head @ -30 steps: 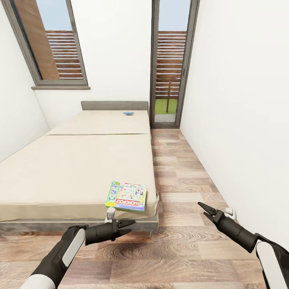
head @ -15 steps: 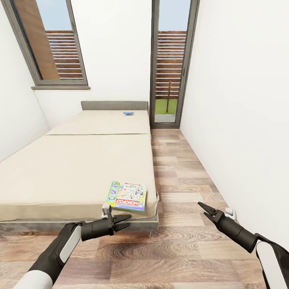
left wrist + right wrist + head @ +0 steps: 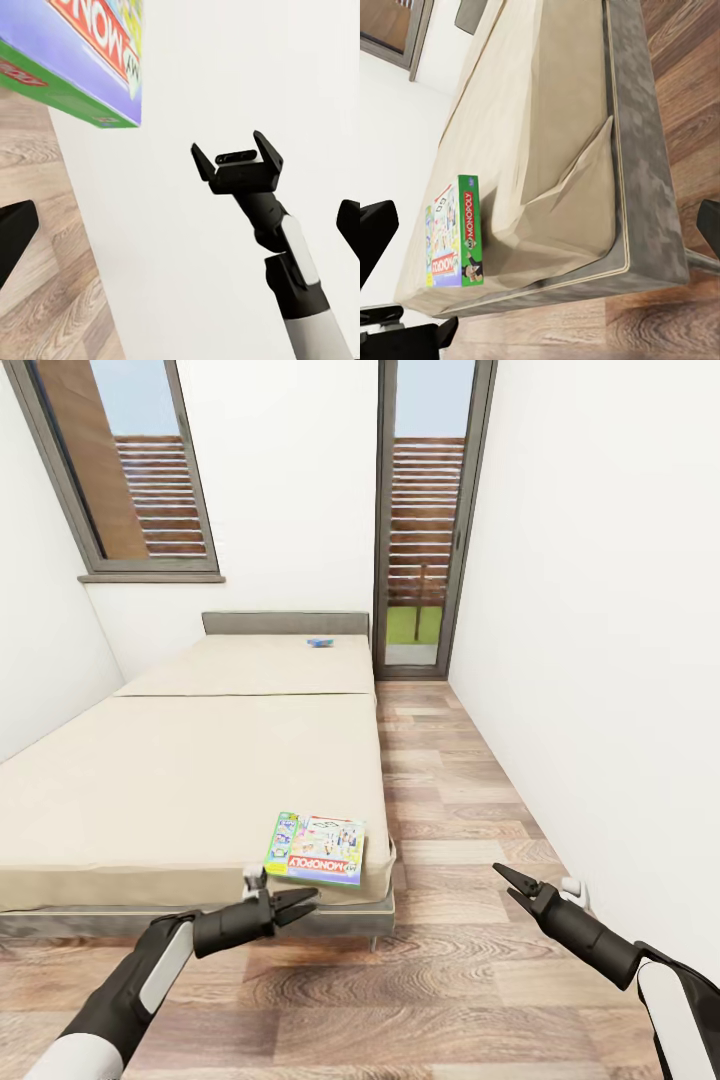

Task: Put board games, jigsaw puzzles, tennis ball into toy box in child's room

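The green-white Monopoly board game (image 3: 316, 849) lies flat at the near right corner of the cream bed (image 3: 180, 780); it also appears as Monopoly box (image 3: 82, 52) and Monopoly box (image 3: 456, 232). A small blue board game (image 3: 320, 643) rests far back on the bed near the headboard. My left gripper (image 3: 300, 903) is open, low in front of the bed's corner, just below the Monopoly box. My right gripper (image 3: 507, 880) is open over the wood floor to the right, also seen as right gripper (image 3: 238, 157). Both hold nothing.
A white wall (image 3: 600, 640) runs close along the right, leaving a narrow wood-floor aisle (image 3: 450, 780) beside the bed. A glass door (image 3: 425, 520) stands at the aisle's far end and a window (image 3: 120, 470) at the back left. The grey bed frame (image 3: 130, 922) sits low.
My left gripper has risen slightly and drawn back leftward, still in front of the bed's corner. The right arm, the board games and the view have not moved.
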### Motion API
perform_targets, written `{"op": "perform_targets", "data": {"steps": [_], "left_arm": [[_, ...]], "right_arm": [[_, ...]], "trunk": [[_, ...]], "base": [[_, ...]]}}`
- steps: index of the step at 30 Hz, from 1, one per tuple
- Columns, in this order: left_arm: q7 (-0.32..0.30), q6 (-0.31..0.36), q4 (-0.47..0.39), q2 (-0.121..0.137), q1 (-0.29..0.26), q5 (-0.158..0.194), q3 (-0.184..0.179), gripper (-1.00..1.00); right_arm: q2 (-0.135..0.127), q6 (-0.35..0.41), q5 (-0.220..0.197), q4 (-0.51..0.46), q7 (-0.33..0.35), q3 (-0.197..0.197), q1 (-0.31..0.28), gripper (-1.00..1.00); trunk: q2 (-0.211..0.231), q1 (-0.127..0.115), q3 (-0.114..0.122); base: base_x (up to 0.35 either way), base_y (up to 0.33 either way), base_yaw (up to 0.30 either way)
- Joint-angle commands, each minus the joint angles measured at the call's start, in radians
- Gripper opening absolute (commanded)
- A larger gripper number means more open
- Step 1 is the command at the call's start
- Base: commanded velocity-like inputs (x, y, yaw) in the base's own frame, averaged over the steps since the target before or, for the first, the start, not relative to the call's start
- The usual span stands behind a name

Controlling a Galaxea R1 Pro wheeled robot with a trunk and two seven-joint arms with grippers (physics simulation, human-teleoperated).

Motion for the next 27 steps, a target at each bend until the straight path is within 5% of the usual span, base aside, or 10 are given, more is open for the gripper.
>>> {"op": "perform_targets", "data": {"steps": [1, 8, 12, 27], "left_arm": [[0.002, 0.005, 0.000, 0.001, -0.001, 0.006, 0.007, 1.00], [0.013, -0.011, 0.006, 0.000, 0.000, 0.001, 0.121, 1.00], [0.016, -0.036, 0.010, -0.001, 0.001, 0.000, 0.150, 1.00], [0.019, -0.054, 0.017, -0.012, 0.001, 0.000, 0.159, 1.00]], "right_arm": [[0.000, 0.006, 0.001, 0.000, 0.003, -0.002, -0.001, 1.00], [0.000, 0.006, 0.001, 0.000, 0.003, -0.002, -0.001, 1.00], [-0.001, 0.006, 0.001, 0.000, 0.003, -0.002, -0.001, 1.00], [-0.001, 0.006, 0.002, 0.001, 0.003, -0.003, -0.001, 1.00]], "trunk": [[0.000, 0.000, -0.001], [0.000, 0.000, -0.001], [0.000, 0.000, -0.001], [0.000, 0.000, -0.001]], "base": [[0.000, 0.000, 0.000], [0.000, 0.000, 0.000], [0.000, 0.000, 0.000], [0.000, 0.000, 0.000]]}}
